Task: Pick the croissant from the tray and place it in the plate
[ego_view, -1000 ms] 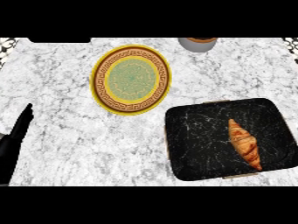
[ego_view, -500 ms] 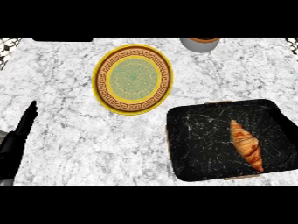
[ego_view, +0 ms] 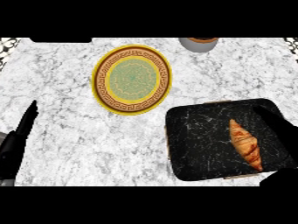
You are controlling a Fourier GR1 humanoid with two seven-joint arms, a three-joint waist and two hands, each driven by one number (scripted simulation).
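Marble worktop, dark tray, patterned round plate.
Ridged golden croissant lay on the tray; right hand hovered beside it, fingers relaxed, grasping nothing; left hand rested released.

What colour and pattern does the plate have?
The plate has a yellow rim, a brown key-pattern band and a green centre, seen in the head view.

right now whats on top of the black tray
The croissant lies on the tray, right of its middle. The right hand reaches over the tray's right edge, covering that strip, so anything beneath it cannot be seen.
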